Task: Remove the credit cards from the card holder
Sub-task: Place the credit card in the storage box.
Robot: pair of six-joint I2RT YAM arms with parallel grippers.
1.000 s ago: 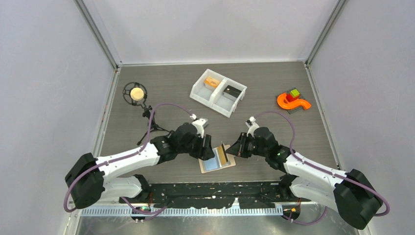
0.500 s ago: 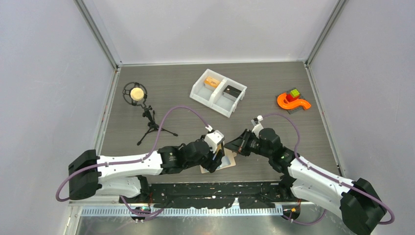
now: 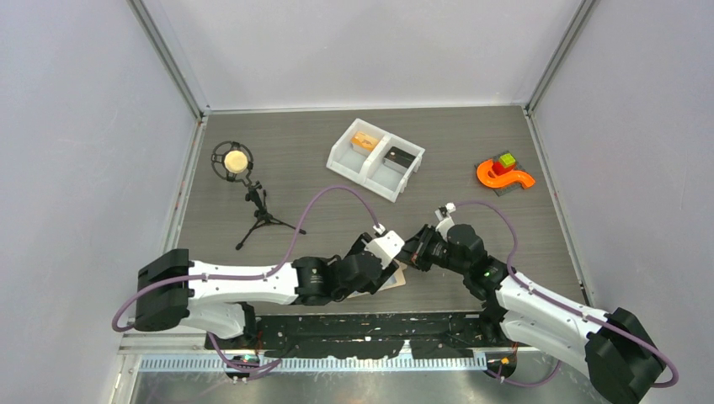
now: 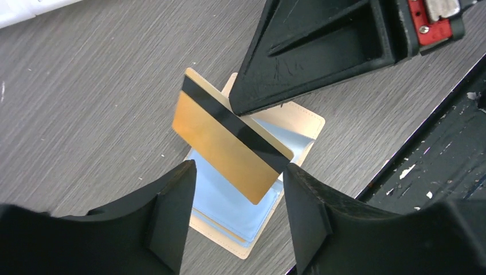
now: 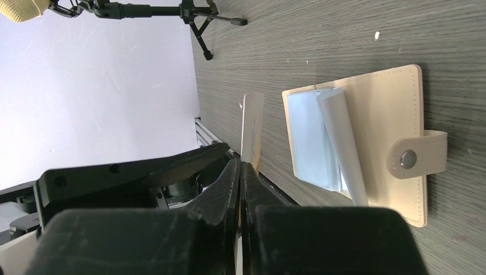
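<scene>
So the right tool (image 5: pixel 239 166) is pinched tight on a gold credit card (image 4: pixel 229 143) with a black stripe, gripping it at the stripe-side long edge. The card looks lifted clear of the card holder (image 4: pixel 306 121), which lies open and flat on the tabletop (image 4: pixel 86 86) right underneath, close to the front edge. My left tool (image 4: pixel 238 189) has its fingers apart with nothing in them, and the card sits just ahead of that gap.

The bit I care about: in the left wrist view the card's long axis runs diagonally, upper left to lower right, so it's skewed across the gap instead of lined up with it. If this is a handover, I reckon the left wrist needs a twist first, otherwise the fingers land on a corner.
</scene>
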